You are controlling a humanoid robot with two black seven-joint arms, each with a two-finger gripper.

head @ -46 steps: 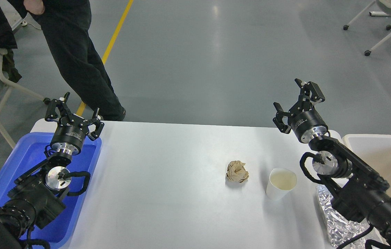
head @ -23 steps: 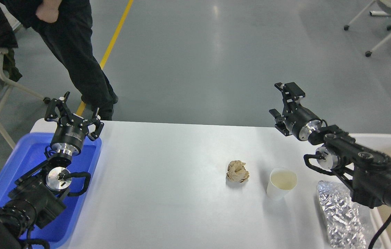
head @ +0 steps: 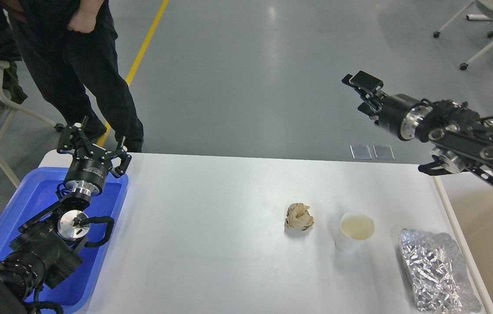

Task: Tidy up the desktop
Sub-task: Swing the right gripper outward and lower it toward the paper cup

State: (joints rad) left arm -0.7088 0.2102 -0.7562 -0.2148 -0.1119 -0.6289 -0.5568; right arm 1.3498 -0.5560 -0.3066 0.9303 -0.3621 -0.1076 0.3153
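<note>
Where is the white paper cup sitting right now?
In the head view, the white paper cup stands upright on the right half of the desktop, between the crumpled brown paper ball and the foil sheet.

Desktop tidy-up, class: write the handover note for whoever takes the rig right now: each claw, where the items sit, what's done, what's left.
Left claw: open, empty, above the blue tray.
Right claw: raised beyond the desktop's far right corner; open or shut cannot be told.
On the desktop: crumpled brown paper ball, white paper cup upright beside it, foil piece at the right edge.
Done: nothing picked up.
Left: all three items.
</note>
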